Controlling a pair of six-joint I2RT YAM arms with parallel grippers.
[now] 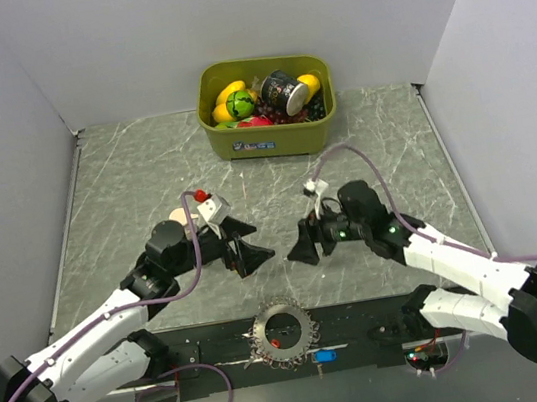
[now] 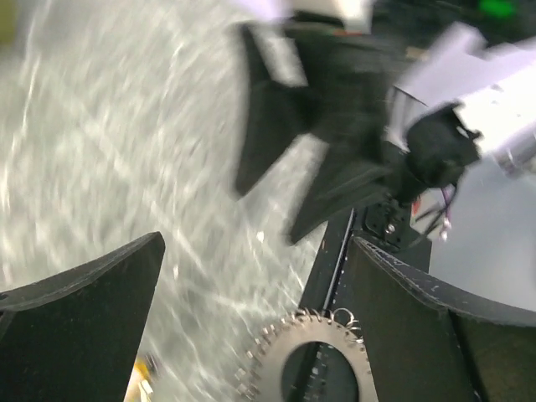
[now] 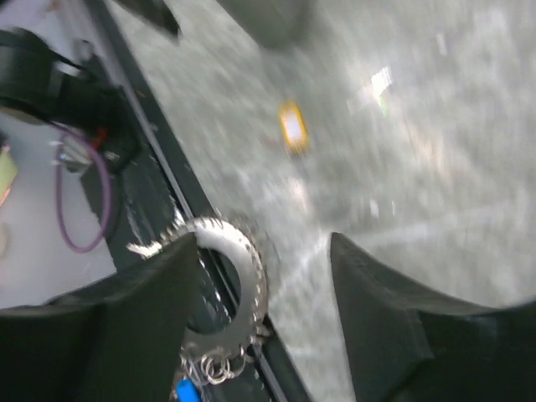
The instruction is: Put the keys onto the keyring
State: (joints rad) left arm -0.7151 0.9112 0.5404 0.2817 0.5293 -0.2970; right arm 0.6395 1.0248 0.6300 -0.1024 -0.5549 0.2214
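Keyring — silvery loop w/ a jagged beaded edge & small rings hanging off it — lies flat at the near edge of the worktop, partly on the black strip between the two arm bases. Blue key sits just right of the keyring on that same strip, a bit nearer the bases. Yellow key shows clearly only in the right wrist view, on the marble beyond the keyring and apart from it. Small red speck inside the loop; can't tell if that's the red key.

Left end effector hovers beyond the keyring, slightly left of it, jaws wide w/ nothing between them. Right end effector is beyond & slightly right of the keyring, jaws also well apart, empty — the two sets of tips face each other, near but not touching. Olive-green bin w/ toys stands far beyond the keyring, by the back wall. Both wrist views are blurred.
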